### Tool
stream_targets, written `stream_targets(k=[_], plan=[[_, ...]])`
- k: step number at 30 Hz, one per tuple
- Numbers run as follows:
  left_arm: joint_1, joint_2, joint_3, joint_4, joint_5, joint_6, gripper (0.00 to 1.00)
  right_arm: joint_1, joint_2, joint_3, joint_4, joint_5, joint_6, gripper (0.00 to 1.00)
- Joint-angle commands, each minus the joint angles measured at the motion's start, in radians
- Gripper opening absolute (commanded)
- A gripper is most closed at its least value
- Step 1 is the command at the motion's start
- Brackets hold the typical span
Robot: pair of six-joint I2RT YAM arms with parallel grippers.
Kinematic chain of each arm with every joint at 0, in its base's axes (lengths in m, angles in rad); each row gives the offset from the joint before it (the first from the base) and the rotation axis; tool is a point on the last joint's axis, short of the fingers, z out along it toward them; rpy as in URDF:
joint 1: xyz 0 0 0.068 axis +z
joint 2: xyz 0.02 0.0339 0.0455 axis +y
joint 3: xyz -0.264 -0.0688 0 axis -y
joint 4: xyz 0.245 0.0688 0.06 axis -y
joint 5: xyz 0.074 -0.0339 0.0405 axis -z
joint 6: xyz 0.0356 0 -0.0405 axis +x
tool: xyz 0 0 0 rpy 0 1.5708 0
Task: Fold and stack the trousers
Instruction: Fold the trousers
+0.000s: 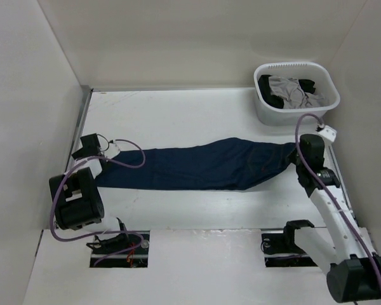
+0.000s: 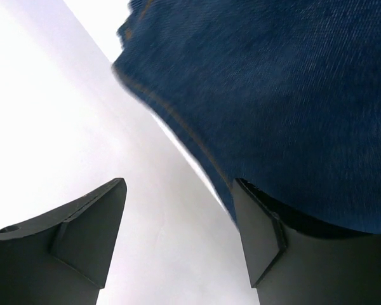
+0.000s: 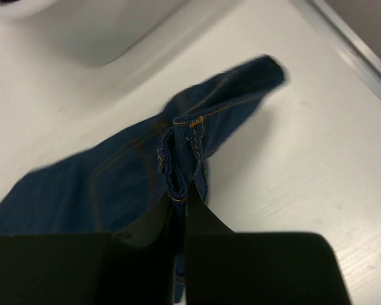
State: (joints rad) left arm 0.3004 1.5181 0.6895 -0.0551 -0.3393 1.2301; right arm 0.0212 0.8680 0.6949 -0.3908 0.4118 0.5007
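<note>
The right gripper [image 3: 184,197] pinches the waistband of the long navy-blue denim trousers [image 1: 197,166]; the left gripper [image 2: 178,222] gapes at the hem. Legs seemingly doubled lengthwise; crosswise folding and stacking are not yet done.

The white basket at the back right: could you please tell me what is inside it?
Inside the white basket lie a crumpled grey garment and black garments beside it. Whatever sits beneath them, and the basket's floor, is covered and cannot be seen.
</note>
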Motion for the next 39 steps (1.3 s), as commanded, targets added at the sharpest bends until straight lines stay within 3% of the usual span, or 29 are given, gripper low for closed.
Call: stream_targets(k=[1,5,8,12,18,25,31,35,37,39], plan=[[0.006,-0.073,0.073,-0.081,0.006,-0.070,0.68,0.160,-0.053,0.064,0.070,0.058,-0.192,0.00],[0.067,0.000,0.126,-0.118,0.016,-0.109,0.69,0.364,-0.063,0.116,0.085,-0.013,-0.313,0.00],[0.098,0.118,0.171,-0.104,-0.027,-0.135,0.67,0.567,0.029,0.222,0.102,-0.022,-0.404,0.00],[0.108,0.253,0.241,-0.100,-0.078,-0.168,0.65,0.755,0.286,0.469,0.075,-0.027,-0.513,0.00],[0.105,0.301,0.265,-0.100,-0.050,-0.188,0.56,0.947,0.659,0.744,0.136,-0.084,-0.493,0.00],[0.096,0.294,0.262,-0.098,-0.021,-0.208,0.55,1.084,0.988,0.882,0.155,-0.059,-0.297,0.00],[0.098,0.297,0.262,-0.098,-0.014,-0.208,0.55,1.118,1.049,0.856,0.179,-0.091,-0.153,0.00],[0.098,0.297,0.265,-0.098,-0.012,-0.218,0.55,1.119,1.079,0.870,0.185,-0.157,-0.148,0.01],[0.098,0.297,0.265,-0.098,-0.012,-0.219,0.55,1.121,1.091,0.880,0.197,-0.185,-0.160,0.04],[0.098,0.294,0.266,-0.098,-0.012,-0.219,0.56,1.122,1.103,0.891,0.202,-0.238,-0.171,0.18]])
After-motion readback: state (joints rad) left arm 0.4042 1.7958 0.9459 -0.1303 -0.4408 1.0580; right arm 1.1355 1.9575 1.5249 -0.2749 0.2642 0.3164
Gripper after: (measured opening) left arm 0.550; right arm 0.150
